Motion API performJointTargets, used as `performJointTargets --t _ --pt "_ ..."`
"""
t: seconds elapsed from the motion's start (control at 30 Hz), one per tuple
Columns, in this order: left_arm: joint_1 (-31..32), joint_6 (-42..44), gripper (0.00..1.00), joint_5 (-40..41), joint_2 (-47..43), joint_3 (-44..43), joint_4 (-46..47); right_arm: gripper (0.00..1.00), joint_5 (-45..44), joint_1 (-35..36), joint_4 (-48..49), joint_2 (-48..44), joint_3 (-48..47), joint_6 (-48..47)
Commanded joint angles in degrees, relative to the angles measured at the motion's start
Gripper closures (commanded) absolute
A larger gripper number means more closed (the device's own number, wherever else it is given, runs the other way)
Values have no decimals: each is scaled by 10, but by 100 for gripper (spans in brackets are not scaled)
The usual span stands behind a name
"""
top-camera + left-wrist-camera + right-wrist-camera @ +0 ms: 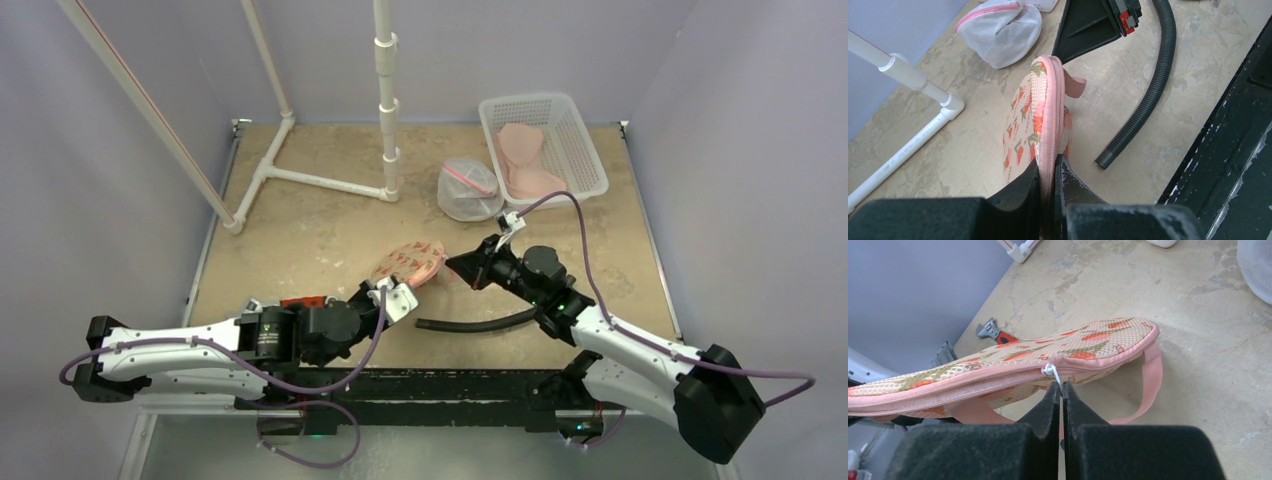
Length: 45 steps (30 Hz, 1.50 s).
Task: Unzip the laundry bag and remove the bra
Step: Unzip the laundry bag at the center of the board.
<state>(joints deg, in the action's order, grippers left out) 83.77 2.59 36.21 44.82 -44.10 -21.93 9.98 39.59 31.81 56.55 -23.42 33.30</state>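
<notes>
Laundry bag [408, 262]: flat floral mesh, pink piping. Left gripper [1049, 167] pinches its rim; right gripper [1062, 390] pinches the white zipper pull [1050, 371].

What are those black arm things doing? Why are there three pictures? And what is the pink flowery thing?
Those are two robot arms fixed to the near edge of a table. The big picture looks down from a camera above and behind them. The other two come from small cameras on each arm's wrist, so you see that arm's own gripper up close.

The left gripper is shut on one end of the flowery pink laundry bag. The right gripper is pinching the bag's little white zip pull.

Also on the table are a white mesh bag, a white basket with pink clothes inside, a black hose and a white pipe frame.
</notes>
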Motion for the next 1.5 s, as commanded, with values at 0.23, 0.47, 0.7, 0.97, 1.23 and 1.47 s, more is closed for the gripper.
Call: performJointTargets --t 0.23,0.47,0.7,0.97,1.23,1.47 --pt "5 -41 69 78 -9 37 52 100 -108 -23 -65 -92 27 -37" --pt "5 -88 24 140 17 34 62 100 -115 -23 -109 -122 11 -80" --pt "4 -137 11 112 48 -21 113 100 -101 -23 -107 -115 14 -81" --pt "4 -150 6 85 249 -69 220 100 -80 -23 -98 -100 15 -77" --pt "-5 -162 1 84 364 -120 258 100 -78 -23 -104 -108 14 -79" --pt "-41 -193 2 57 393 -113 265 100 -74 -23 -102 -113 16 -77"
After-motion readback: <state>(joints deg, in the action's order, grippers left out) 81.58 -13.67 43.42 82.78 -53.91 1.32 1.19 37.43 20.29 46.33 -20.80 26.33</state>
